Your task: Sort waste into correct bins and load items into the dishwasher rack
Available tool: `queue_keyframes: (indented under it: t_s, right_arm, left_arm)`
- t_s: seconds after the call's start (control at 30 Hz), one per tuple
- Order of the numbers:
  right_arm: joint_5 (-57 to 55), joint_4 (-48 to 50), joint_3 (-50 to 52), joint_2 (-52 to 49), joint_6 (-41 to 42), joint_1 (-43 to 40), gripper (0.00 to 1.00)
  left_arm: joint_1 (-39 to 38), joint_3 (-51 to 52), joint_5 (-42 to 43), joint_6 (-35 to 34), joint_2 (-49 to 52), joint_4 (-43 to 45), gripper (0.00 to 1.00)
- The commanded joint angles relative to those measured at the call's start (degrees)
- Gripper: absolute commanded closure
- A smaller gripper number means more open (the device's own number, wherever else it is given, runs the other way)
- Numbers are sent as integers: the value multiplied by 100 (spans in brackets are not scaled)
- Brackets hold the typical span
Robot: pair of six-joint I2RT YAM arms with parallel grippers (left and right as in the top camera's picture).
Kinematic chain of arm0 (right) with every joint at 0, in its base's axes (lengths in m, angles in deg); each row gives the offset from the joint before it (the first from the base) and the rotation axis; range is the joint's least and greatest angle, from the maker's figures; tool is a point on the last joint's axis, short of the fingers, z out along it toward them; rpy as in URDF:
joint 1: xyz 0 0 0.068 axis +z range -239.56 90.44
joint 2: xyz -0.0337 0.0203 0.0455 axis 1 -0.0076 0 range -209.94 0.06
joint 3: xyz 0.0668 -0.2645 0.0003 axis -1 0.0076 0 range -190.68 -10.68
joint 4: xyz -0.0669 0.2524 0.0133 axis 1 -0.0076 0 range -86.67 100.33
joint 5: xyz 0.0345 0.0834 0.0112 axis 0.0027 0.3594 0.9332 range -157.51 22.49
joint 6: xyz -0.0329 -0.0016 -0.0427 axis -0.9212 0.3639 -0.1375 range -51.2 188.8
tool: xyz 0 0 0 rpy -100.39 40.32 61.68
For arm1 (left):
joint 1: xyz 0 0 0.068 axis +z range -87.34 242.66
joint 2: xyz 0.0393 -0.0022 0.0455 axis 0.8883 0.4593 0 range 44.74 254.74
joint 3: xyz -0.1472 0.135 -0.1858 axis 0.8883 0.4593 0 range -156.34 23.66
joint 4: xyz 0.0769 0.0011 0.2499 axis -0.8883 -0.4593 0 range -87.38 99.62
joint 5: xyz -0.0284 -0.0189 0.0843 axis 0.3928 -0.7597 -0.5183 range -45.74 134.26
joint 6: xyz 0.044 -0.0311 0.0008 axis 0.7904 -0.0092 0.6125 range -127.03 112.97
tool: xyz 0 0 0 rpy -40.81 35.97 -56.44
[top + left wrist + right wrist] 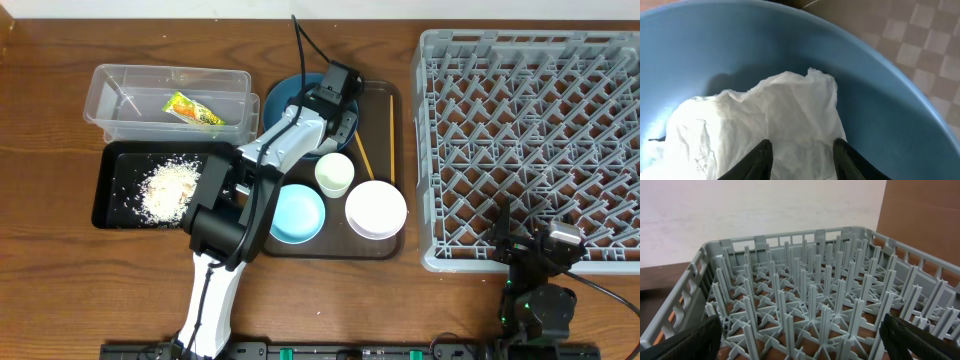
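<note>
Tissue is what the left arm is after: the crumpled white tissue [765,120] lies inside the dark blue plate [880,125] at the back of the brown serving tray [378,115], and we judge it has to come out before that plate can go to the dishwasher rack [530,150]. We see the left gripper [802,160] set low over the wad, its 2 fingers [760,160] part-way apart with a fold of paper between them. We cannot tell whether they press on it or only straddle it. We take this for the pick-up step. The clear tub [130,100], just left of the plate, looks the likely bin, since the snack wrapper [195,108] already lies in it. The rice scraps [168,190] are heaped in the black tray [115,170] in front of it. The left arm reaches from its base at the table's near edge diagonally over the black tray's right end and the serving tray's left side, its wrist bent down so the fingers point into the plate. On the serving tray sit the light blue bowl [297,213], white bowl [376,208], pale cup [335,175] and 2 chopsticks [362,155], none yet in the rack. The right gripper [800,325] hangs with its jaws spread wide and nothing between them. It is level with the rack's near wall and faces across the pegs, well apart from the dishes and placed, we think, for loading.
</note>
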Motion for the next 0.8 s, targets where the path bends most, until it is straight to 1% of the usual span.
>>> queue_keyframes:
  t_s: [0.0, 0.07, 0.13, 0.17, 0.2, 0.23, 0.33, 0.47, 0.77]
  right_arm:
    - [-17, -31, 4, -2, 72, 63, 1]
    - [-20, -31, 4, -2, 72, 63, 1]
    - [-17, -31, 4, -2, 72, 63, 1]
    - [-17, -31, 4, -2, 72, 63, 1]
    - [-17, -31, 4, -2, 72, 63, 1]
    - [-17, -31, 4, -2, 72, 63, 1]
    - [-17, -31, 4, -2, 72, 63, 1]
    - [-17, -31, 4, -2, 72, 63, 1]
    - [-17, -31, 4, -2, 72, 63, 1]
  left_arm:
    - [31, -22, -131, 57, 57, 15, 62]
    - [31, -22, -131, 55, 57, 13, 68]
    - [28, -22, -129, 52, 57, 9, 76]
    - [28, -22, -129, 50, 57, 4, 81]
    - [28, -22, -129, 50, 57, -4, 89]
    - [28, -22, -133, 52, 57, -4, 94]
    - [28, -22, -133, 48, 20, -2, 94]
    - [28, -22, -136, -208, -199, -13, 94]
    - [37, -22, -155, -693, -1062, -22, 94]
